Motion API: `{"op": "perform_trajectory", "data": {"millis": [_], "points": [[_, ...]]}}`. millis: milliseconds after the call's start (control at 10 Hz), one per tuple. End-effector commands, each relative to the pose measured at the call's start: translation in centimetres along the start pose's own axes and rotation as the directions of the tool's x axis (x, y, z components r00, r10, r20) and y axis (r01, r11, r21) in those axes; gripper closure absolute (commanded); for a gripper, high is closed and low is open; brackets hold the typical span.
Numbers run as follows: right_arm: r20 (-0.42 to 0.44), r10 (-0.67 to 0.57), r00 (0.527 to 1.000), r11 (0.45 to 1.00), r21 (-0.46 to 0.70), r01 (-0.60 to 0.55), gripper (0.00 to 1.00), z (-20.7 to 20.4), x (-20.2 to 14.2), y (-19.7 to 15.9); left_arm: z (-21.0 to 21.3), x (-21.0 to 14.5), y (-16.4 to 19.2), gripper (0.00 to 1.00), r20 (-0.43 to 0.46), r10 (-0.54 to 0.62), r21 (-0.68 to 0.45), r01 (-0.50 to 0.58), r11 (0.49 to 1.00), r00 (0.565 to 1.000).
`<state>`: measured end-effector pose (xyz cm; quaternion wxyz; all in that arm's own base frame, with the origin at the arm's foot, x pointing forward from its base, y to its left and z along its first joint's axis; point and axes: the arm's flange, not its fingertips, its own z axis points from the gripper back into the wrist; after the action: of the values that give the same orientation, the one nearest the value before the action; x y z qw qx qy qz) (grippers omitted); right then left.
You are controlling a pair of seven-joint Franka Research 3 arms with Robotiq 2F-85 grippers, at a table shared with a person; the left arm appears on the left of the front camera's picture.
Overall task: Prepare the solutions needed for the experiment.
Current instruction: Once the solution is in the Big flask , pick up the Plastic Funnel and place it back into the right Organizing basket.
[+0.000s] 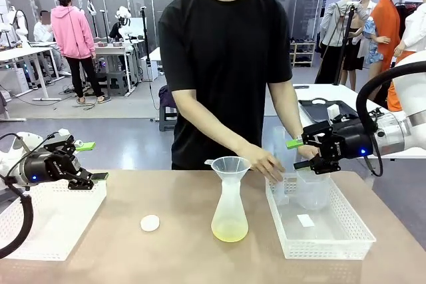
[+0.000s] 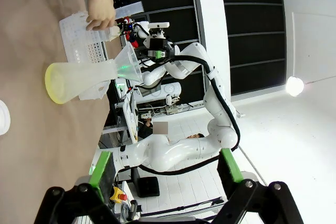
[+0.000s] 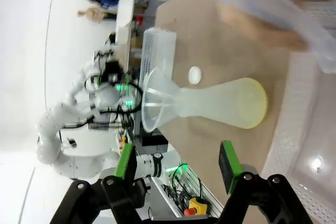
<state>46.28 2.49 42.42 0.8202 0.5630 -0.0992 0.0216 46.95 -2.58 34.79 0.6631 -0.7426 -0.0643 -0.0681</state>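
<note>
1. left gripper [image 1: 86,161]: jaws spread to their widest, nothing between the pads. It hangs over the inner edge of the left basket [image 1: 46,224], a white perforated tray at the table's left end, and looks idle.

2. cap [image 1: 150,223]: small white disc, flat on the bare table between the left basket and the flask, touching neither. Probably a stopper, not yet fitted.

3. flask [image 1: 229,207]: translucent, conical, upright mid-table. A funnel [image 1: 229,165] is seated in its neck.

4. solutions [image 1: 229,233]: shallow pale yellow-green layer at the bottom of the flask, far below the shoulder.

5. person's hand [image 1: 266,163]: lowered to the far left corner of the right basket [image 1: 333,244], at clear labware there. The labware is a tall cylinder.

6. beaker [image 1: 313,191]: translucent container standing in the right basket. Its contents cannot be made out.

7. right gripper [image 1: 307,155]: jaws apart, though not at their widest, and nothing between the pads in the right wrist view. It is poised just above the beaker, close to the person's other hand.

Status, as a judgement: early to middle. A first small pour sits in the flask. The seated funnel, the loose cap and the labware in the basket suggest that further pouring and closing remain.
</note>
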Motion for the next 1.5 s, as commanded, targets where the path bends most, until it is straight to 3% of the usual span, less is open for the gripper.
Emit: {"op": "perform_trajectory", "data": {"millis": [0, 100, 500, 600, 700, 1100, 1200, 1400], "points": [[-0.018, 0.079, 0.997, 0.994, -0.075, -0.08, 0.2, -1.1, -1.1, 3.0, -0.1, 0.1, -0.1, 0.0, 0.01, -0.006, -0.009, 0.006, 1.0, 1.0], [-0.043, 0.083, 0.996, 0.978, -0.188, -0.09, 0.2, -1.7, -1.5, 5.5, -0.1, 0.1, -0.1, 0.0, 0.01, -0.006, -0.009, 0.006, 1.0, 1.0], [-0.109, -0.064, 0.992, 0.917, -0.4, 0.015, 0.2, -4.3, -0.4, 11.5, -0.1, 0.1, -0.1, 0.0, 0.01, -0.006, -0.009, 0.006, 1.0, 1.0], [-0.126, -0.062, 0.99, 0.911, -0.413, 0.005, 0.2, -5.2, -0.1, 12.2, -0.1, 0.1, -0.1, 0.0, 0.01, -0.006, -0.009, 0.006, 1.0, 1.0], [-0.078, 0.002, 0.997, 0.94, -0.339, -0.029, 0.2, -3.6, -1.5, 10.7, -0.1, 0.1, -0.1, 0.0, 0.01, -0.006, -0.009, 0.006, 1.0, 1.0], [-0.078, 0.002, 0.997, 0.94, -0.339, -0.029, 0.2, -3.6, -1.5, 10.7, -0.1, 0.1, -0.1, 0.0, 0.01, -0.006, -0.009, 0.006, 1.0, 1.0], [-0.082, -0.024, 0.996, 0.931, -0.365, -0.007, 0.2, -3.4, -1.0, 10.9, -0.1, 0.1, -0.1, 0.0, 0.01, -0.006, -0.009, 0.006, 1.0, 1.0], [-0.19, -0.089, 0.978, 0.866, -0.5, -0.018, 0.2, -6.3, 0.7, 13.0, -0.1, 0.1, -0.1, 0.0, 0.01, -0.006, -0.009, 0.006, 1.0, 1.0]]}}
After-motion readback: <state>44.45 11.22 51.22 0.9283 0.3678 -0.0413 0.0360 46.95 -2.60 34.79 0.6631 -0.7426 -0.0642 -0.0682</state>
